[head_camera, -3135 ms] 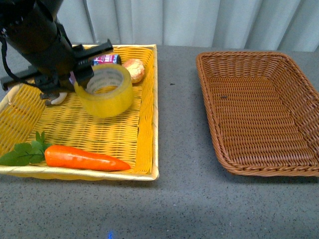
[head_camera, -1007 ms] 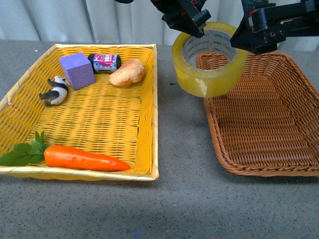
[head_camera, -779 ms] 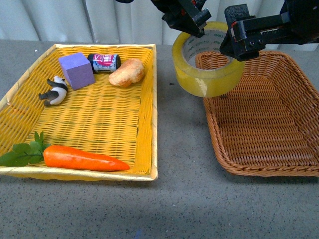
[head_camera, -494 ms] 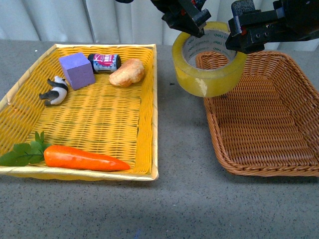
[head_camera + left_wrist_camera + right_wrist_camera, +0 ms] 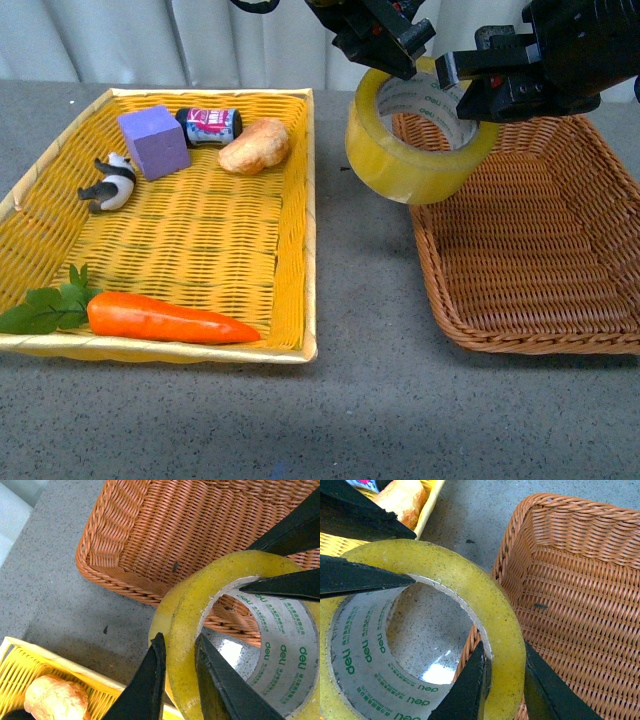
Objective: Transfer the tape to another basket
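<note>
The roll of yellow packing tape (image 5: pixel 410 165) is hanging tilted in the air over the left rim of the brown wicker basket (image 5: pixel 540 240), partly over the grey table (image 5: pixel 360 400) just outside that rim. The left gripper (image 5: pixel 176 667) is pinching the roll's wall, one finger inside the core and one outside. The right gripper (image 5: pixel 502 680) is clamping the opposite side the same way. The yellow woven tray (image 5: pixel 295 230) is sitting left of the basket, apart from it, holding a carrot (image 5: pixel 165 318), purple block (image 5: pixel 153 140), panda figure (image 5: pixel 112 182), bread roll (image 5: pixel 255 147) and small can (image 5: pixel 210 125).
</note>
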